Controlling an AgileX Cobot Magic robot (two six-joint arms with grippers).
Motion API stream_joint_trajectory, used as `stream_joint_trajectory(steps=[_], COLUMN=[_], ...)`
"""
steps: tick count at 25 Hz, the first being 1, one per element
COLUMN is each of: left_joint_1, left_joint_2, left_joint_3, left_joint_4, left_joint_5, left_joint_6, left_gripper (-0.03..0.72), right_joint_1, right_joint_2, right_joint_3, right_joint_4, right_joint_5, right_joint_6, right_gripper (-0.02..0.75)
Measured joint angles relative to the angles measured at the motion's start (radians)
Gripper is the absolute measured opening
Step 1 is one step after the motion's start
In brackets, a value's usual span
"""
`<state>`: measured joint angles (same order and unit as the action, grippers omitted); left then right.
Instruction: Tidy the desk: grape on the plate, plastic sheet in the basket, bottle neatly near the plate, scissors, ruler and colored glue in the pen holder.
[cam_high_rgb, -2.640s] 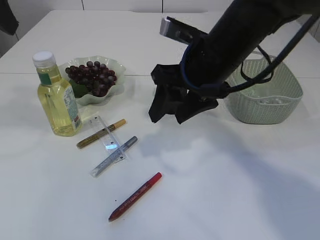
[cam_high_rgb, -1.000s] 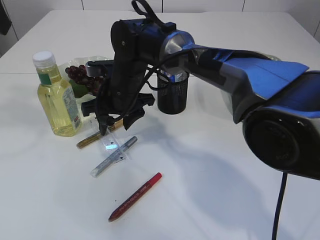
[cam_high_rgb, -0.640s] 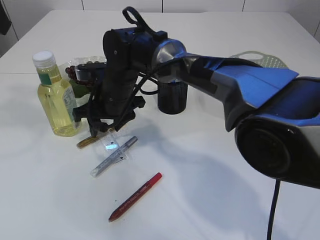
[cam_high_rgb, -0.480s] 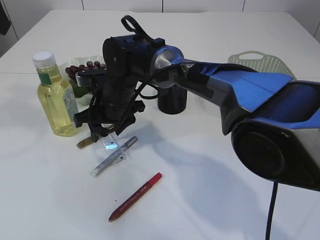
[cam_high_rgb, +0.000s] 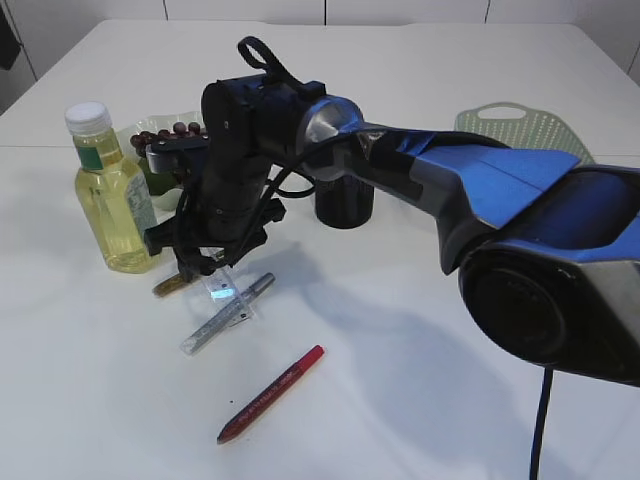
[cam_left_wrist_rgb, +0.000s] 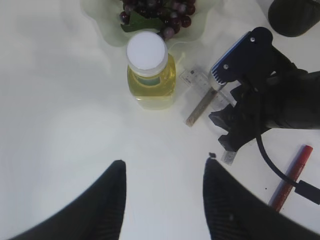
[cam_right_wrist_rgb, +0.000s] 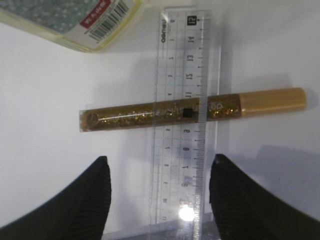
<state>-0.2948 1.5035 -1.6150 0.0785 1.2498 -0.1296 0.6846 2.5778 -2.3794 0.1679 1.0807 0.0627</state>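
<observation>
White table (cam_high_rgb: 450, 400); both tools spread apart, right tool (cam_right_wrist_rgb: 156, 192) over ruler (cam_right_wrist_rgb: 182, 125).

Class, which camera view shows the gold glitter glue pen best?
The right wrist view: the gold glitter glue pen fills the frame, lying across the clear ruler. The exterior view shows only its end beneath the right tool; the left wrist view shows it small and partly hidden.

From the front, the big dark arm (cam_high_rgb: 300, 130) hides most of the grapes (cam_high_rgb: 165, 135) and the pen holder (cam_high_rgb: 345, 200), while the ruler (cam_right_wrist_rgb: 182, 120) runs past the close-up's bottom edge.
</observation>
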Motion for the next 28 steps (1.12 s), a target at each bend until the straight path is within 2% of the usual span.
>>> stream_joint_trajectory(steps=[28], left_joint_1=[0.000], left_joint_2=[0.012], left_joint_3=[0.000], left_joint_4=[0.013], left_joint_5=[0.000], left_joint_6=[0.001], left_gripper=[0.361], right_joint_1=[0.000], right_joint_2=[0.043], right_joint_3=[0.000], right_joint_4=[-0.030], right_joint_5=[0.006], right_joint_6=[-0.002], right_gripper=[0.490])
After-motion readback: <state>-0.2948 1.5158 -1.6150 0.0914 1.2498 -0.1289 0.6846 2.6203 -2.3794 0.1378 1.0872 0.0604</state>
